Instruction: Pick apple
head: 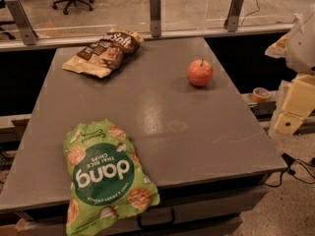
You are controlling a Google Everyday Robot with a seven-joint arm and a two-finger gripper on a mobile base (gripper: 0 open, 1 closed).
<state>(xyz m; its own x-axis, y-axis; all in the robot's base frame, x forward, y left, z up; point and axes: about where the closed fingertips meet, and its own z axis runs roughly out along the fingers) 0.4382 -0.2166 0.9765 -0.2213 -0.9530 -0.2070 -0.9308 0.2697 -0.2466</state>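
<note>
Green chip bag [106, 178] overhangs table [197, 132] front edge.
Apple [200, 73] stands far right, untouched; my gripper [295, 101] hangs beyond the table's right side, fully open.

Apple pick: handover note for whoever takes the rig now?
Pincer: at the right edge of the view, beyond the table's right side, well apart from the apple.
Apple: on the table's far right part, stem up, nothing touching it.
Others: brown snack bag far left; green chips bag near left, overhanging the front edge.
Done: no grasp yet.
Left: reach in, grip the apple, lift.
</note>
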